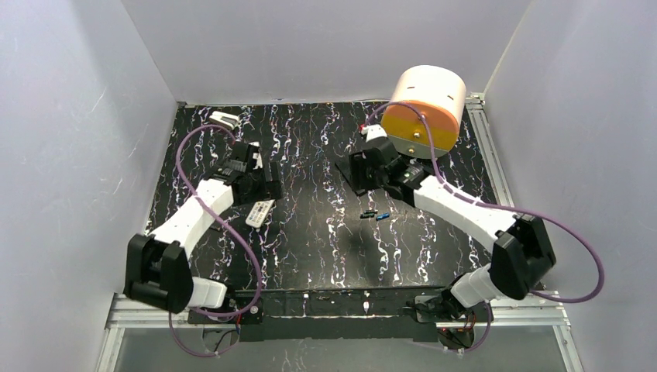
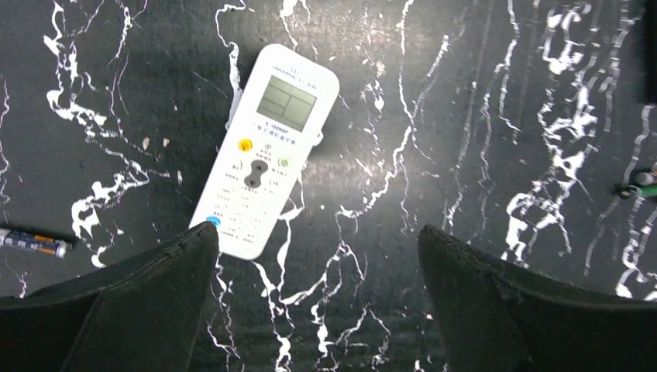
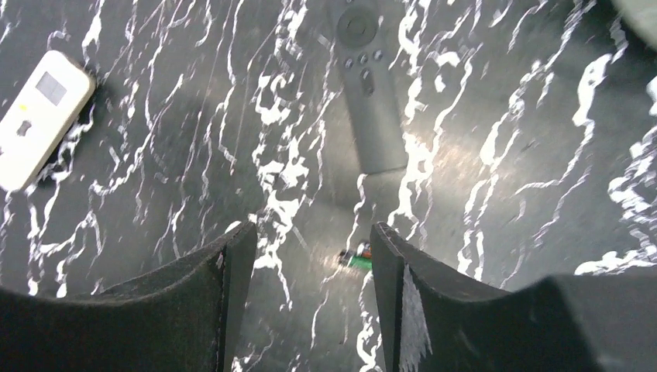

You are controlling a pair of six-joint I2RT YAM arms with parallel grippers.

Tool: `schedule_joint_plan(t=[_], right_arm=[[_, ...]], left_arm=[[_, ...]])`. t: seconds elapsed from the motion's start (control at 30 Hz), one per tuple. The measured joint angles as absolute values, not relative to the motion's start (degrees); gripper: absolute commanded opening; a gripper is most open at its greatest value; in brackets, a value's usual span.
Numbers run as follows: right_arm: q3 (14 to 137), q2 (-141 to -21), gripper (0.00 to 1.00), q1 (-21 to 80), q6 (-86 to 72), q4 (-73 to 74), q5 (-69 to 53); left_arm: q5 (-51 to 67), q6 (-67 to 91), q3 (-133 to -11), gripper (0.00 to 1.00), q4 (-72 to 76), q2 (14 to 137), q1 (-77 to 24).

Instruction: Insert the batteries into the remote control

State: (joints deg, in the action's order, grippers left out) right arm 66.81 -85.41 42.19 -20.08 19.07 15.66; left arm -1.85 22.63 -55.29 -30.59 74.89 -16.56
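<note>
On the left half of the desk (image 1: 310, 139), about midway between its far and near edges, the white remote (image 1: 259, 213) lies face up with its buttons and small screen showing. It sits at a slant to the desk edges. The left tool (image 2: 318, 236) hangs over it with its jaws spread wide and nothing between them. In the left wrist view, the tip of one finger (image 2: 197, 236) overlaps the corner of the remote's button end; whether the two touch cannot be told.

Near the middle of the desk, a little toward the right edge, a green battery (image 1: 368, 215) and a blue battery (image 1: 382, 216) lie almost end to end, well apart from the white remote. A dark battery (image 2: 31, 242) shows at the left edge of the left wrist view, flat on the desk.

The right tool (image 3: 310, 240) is over the right half of the desk, jaws partly apart and gripping nothing. In its wrist view a green battery lies on the desk just beside the inner face of one finger (image 3: 391, 256), which partly hides it. A black remote (image 3: 368, 101) lies flat beyond the fingertips.

At the far right corner of the desk stands a white and orange drum (image 1: 426, 108). A small white-and-grey block (image 1: 225, 118) rests at the far left corner.
</note>
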Motion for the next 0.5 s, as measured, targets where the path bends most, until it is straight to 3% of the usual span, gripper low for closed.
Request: schedule_joint_plan(t=[0.23,0.5], right_arm=[[52.21,-78.46,0.65,42.50,-27.94,14.31,7.51],[49.78,-77.62,0.65,42.50,-30.50,12.36,3.66]], left_arm=[[-4.71,20.03,-57.95,0.98,-29.67,85.89,-16.56],[-5.28,18.90,-58.87,0.86,-28.82,95.00,-16.56]])
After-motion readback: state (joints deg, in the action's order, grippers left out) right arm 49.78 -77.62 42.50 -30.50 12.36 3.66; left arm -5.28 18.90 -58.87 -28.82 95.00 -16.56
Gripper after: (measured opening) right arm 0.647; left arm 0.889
